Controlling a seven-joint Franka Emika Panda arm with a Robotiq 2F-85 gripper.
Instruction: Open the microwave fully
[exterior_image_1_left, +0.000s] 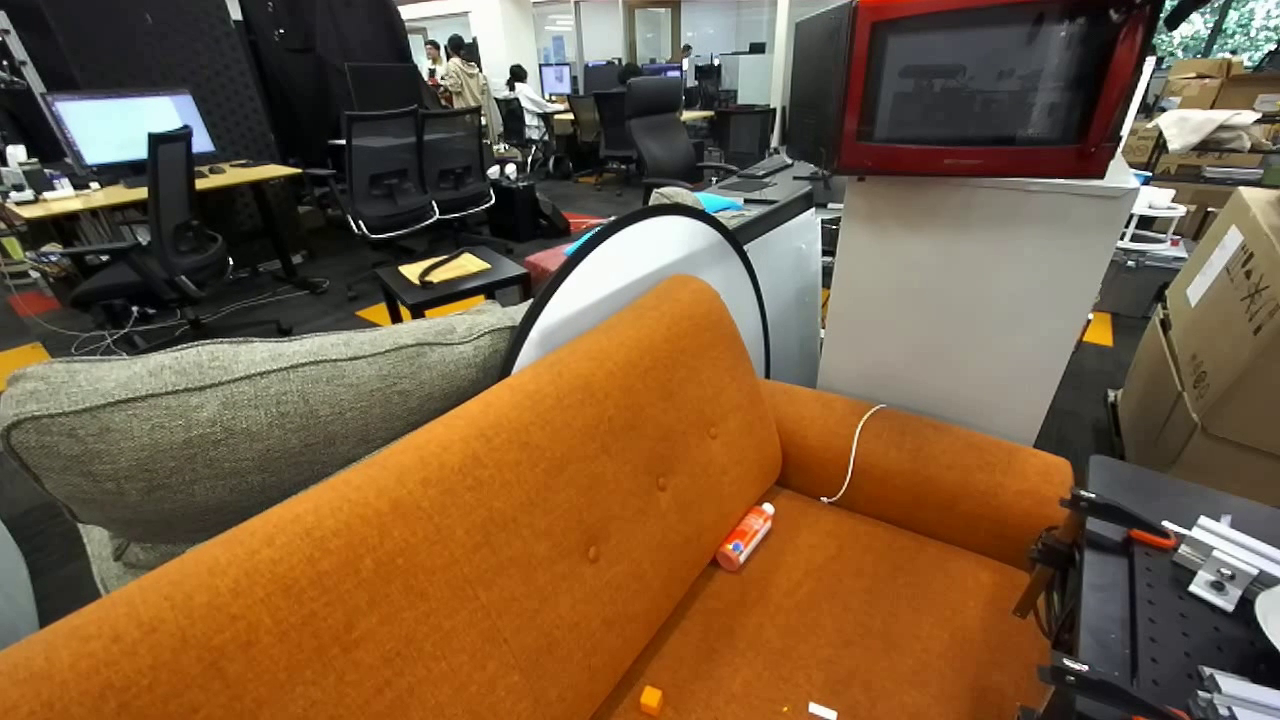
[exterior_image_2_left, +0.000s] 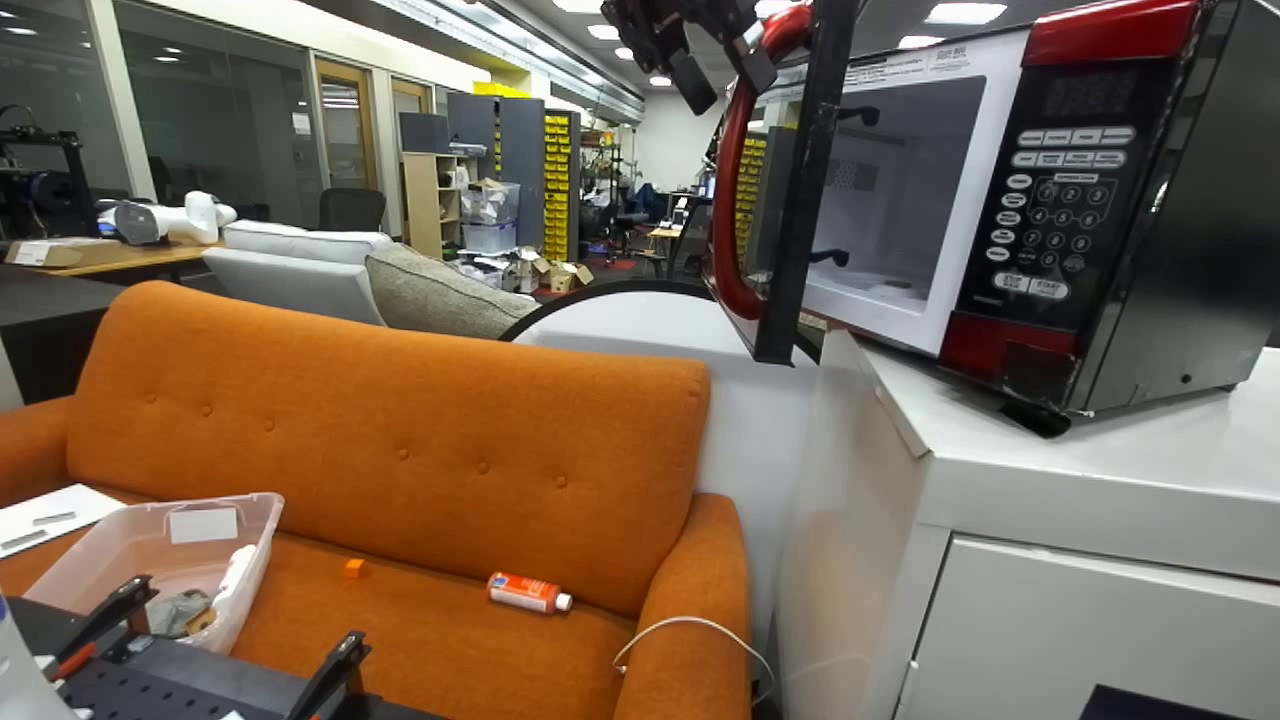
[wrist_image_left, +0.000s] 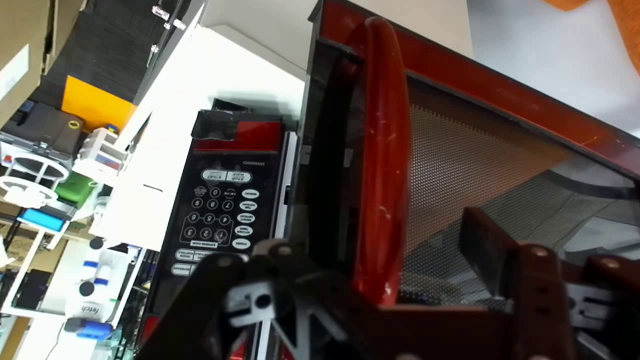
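The microwave stands on a white cabinet, with a black keypad panel and a red-framed door. The door stands ajar, swung out well away from the body, and the white interior shows. In an exterior view the door's front with its dark glass window faces the camera. My gripper is at the upper part of the curved red handle, fingers apart. One finger is at the handle, the other stands clear of it. In the wrist view my gripper is open near the handle; the left fingertip is hidden.
The white cabinet is under the microwave. An orange sofa with an orange bottle lies beside it. A round white reflector leans behind the sofa. Cardboard boxes stand near the cabinet.
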